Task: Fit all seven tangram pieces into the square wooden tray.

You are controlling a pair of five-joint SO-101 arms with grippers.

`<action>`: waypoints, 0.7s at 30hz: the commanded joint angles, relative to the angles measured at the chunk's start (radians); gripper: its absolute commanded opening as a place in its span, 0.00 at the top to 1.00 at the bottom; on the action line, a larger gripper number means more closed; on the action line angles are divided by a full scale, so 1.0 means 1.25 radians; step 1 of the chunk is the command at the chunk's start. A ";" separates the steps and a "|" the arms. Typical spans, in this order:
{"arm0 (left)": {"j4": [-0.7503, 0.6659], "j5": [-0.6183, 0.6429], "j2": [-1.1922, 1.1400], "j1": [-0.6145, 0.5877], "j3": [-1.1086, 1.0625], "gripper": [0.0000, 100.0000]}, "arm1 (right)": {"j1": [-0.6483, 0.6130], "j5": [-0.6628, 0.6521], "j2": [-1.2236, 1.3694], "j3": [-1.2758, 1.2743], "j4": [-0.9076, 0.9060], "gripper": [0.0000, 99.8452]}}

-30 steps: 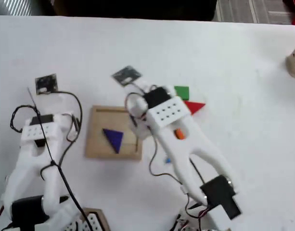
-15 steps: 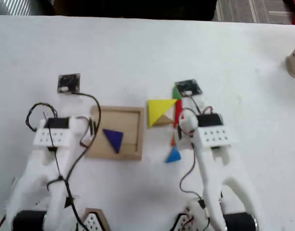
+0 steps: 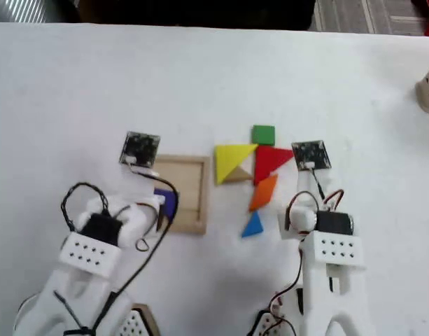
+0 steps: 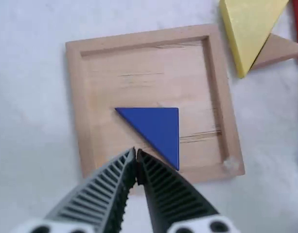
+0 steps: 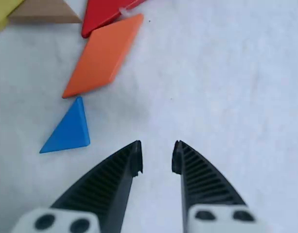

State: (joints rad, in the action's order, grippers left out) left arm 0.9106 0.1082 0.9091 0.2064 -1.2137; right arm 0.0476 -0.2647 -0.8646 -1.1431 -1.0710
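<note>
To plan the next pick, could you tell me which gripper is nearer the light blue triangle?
Right. The right gripper hovers beside the light blue triangle; the left gripper is over the tray, farther off.

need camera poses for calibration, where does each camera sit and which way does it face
High view: fixed above the table, looking down on tray and orange piece; left arm and right arm show.
Left wrist view: on the left arm, looking down into the tray at the blue triangle; shut left fingers show.
Right wrist view: on the right arm, looking down at the orange piece; open right fingers show.
Shared: high and left wrist views both show the tray.
</note>
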 commanded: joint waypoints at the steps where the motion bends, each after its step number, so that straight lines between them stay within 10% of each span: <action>1: 0.007 0.007 -0.050 0.015 0.033 0.98 | 0.007 -0.014 -0.019 0.001 0.021 0.90; 21: 0.001 -0.018 -0.641 0.057 0.371 0.98 | 0.006 -0.014 -0.019 0.001 0.021 0.90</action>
State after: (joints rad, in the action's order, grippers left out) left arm 0.9106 0.0898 0.2018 0.2509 -0.8792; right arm 0.0476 -0.2647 -0.8646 -1.1477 -1.0618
